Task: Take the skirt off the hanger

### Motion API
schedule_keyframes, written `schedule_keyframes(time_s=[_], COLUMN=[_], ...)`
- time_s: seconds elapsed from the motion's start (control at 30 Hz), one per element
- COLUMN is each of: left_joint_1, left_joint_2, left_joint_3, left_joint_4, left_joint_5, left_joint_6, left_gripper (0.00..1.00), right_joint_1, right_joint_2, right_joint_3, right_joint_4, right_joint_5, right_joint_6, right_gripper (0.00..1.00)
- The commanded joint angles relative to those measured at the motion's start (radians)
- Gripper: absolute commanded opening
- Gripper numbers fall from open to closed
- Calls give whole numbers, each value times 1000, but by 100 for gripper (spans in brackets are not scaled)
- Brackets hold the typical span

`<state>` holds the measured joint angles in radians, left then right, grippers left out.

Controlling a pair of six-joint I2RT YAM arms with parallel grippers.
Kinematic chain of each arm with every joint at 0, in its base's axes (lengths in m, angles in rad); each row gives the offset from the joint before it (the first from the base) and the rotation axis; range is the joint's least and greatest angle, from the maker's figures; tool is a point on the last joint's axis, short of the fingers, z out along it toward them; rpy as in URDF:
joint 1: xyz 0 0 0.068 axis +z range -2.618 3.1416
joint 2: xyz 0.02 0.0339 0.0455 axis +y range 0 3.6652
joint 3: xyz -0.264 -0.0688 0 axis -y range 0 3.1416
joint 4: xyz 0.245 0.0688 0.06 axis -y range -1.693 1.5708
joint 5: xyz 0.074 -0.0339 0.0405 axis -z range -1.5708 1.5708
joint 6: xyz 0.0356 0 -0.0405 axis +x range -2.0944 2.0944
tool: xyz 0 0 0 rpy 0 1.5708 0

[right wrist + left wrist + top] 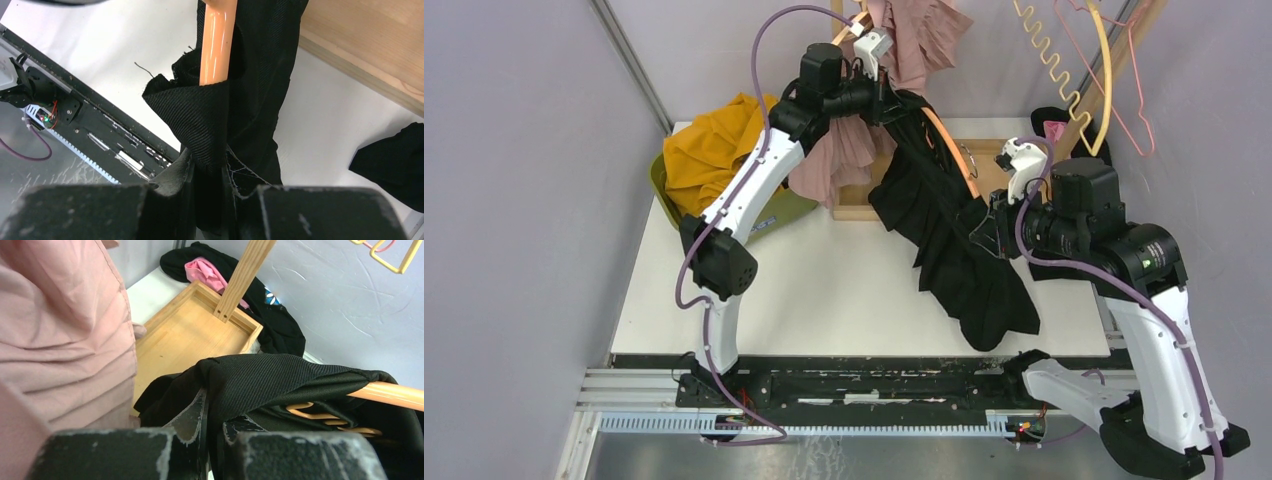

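Two hands hold one black skirt (954, 250) in the top view. The left hand (886, 100) grips its upper end above the far edge of the tabletop (824, 290), and the right hand (996, 222) grips it lower down, toward the right edge. The skirt slants between them with the orange hanger (946, 138) inside it, and its loose pleats fall toward the near edge. Behind it are a wooden tray (856, 212), a pink garment (844, 160) and, at the far left corner, a yellow cloth (714, 145) in a green bin (789, 212). In the left wrist view the left hand (214, 412) is narrow, pinched on a fold of the skirt (280, 380). The hanger (395, 395) comes out of the cloth at the right, the tray (190, 335) lies beyond, and the garment (65, 330) fills the left. In the right wrist view the right hand (212, 172) is nearly closed on a skirt (200, 115) fold. The hanger (216, 40) runs down into that fold just above the fingers. Whether they also pinch the rod cannot be told.
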<state>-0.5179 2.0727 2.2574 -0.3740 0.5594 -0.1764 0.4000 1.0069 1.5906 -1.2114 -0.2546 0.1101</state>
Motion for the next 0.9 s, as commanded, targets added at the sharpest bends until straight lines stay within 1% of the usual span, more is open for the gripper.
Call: schedule_keyframes(time_s=[0.0, 0.1, 0.23, 0.37, 0.43, 0.53, 0.63, 0.87], left_joint_1=[63, 74, 78, 77, 75, 63, 40, -25], left_joint_2=[-3, 8, 11, 2, -8, -33, -65, -102], left_joint_3=[-4, -27, -66, -106, -123, -159, -191, -235], left_joint_4=[89, 83, 67, 59, 55, 54, 55, 47], left_joint_5=[-146, -134, -120, -97, -84, -72, -63, -52], left_joint_6=[46, 52, 64, 64, 59, 58, 50, 56], left_gripper=[9, 9, 8, 8, 8, 8, 8, 8], right_joint_1=[27, 40, 41, 42, 41, 40, 42, 42], right_joint_2=[-67, -71, -56, -36, -39, -70, -78, -57], right_joint_3=[86, 130, 214, 279, 254, 150, 57, 10], right_joint_4=[-237, -279, -280, -231, -160, 17, 171, 398], right_joint_5=[-79, -83, -37, 83, 159, 233, 260, 324], right_joint_6=[0, 0, -21, -25, -13, 26, 45, 17], right_gripper=[1, 1, 1, 1, 1, 1, 1, 1])
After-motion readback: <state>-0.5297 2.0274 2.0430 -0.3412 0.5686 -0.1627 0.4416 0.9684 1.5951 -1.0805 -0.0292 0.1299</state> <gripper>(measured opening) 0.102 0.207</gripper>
